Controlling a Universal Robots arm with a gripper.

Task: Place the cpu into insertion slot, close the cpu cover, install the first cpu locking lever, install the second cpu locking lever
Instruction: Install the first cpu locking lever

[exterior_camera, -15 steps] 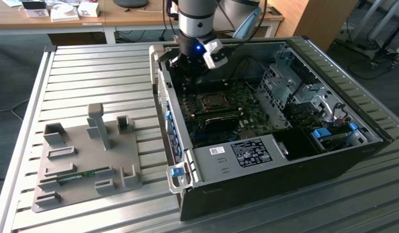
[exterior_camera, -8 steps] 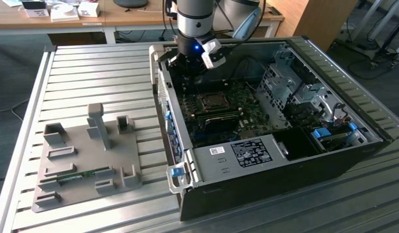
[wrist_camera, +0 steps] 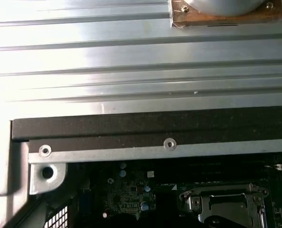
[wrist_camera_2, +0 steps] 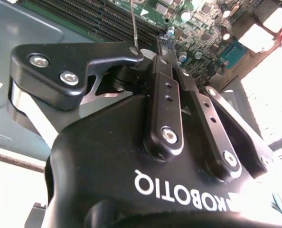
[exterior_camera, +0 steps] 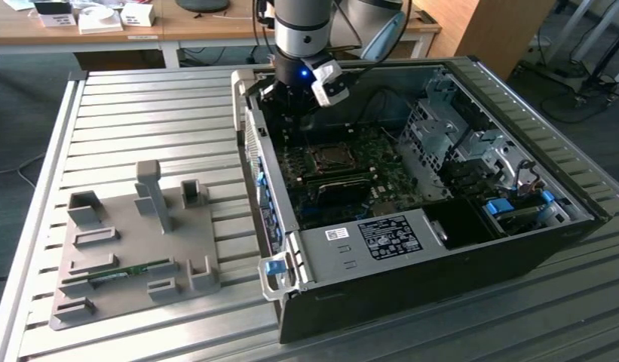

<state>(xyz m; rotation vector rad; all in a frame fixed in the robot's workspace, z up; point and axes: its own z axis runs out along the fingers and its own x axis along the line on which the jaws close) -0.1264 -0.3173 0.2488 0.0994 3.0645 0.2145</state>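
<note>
Exterior view, arm: 1 grey robot arm [exterior_camera: 307, 30] reaches down into the far end of the open computer case [exterior_camera: 531, 249], which lies on its side on a ribbed metal table [exterior_camera: 138, 113]
Exterior view, gripper: the black gripper [exterior_camera: 287, 113] hangs inside the case above the green motherboard [exterior_camera: 390, 181], just beyond the socket; its fingertips are lost in shadow there
Exterior view, socket: the insertion slot [exterior_camera: 332, 157] sits near the middle of the motherboard, with the cpu cover [exterior_camera: 314, 152] lying flat over it as a metal frame around a darker centre; whether the cpu is inside I cannot tell
Exterior view, other things: a grey holder tray [exterior_camera: 128, 256] with upright posts lies on the table at the exterior view's left, with 1 green memory stick [exterior_camera: 118, 275] resting in it
Second wrist view, gripper: the gripper [wrist_camera_2: 156, 52] shows from behind, its 2 fingers [wrist_camera_2: 164, 90] drawn together at the tips with nothing visible between them; beyond lie the motherboard [wrist_camera_2: 198, 23] and long black memory slots [wrist_camera_2: 93, 21]
First wrist view, case: the rim of the computer case [wrist_camera: 150, 128] runs across with the table [wrist_camera: 131, 61] beyond it
First wrist view, socket: the cpu cover [wrist_camera: 226, 204] is partly seen, lying down on the motherboard [wrist_camera: 126, 199]
</note>
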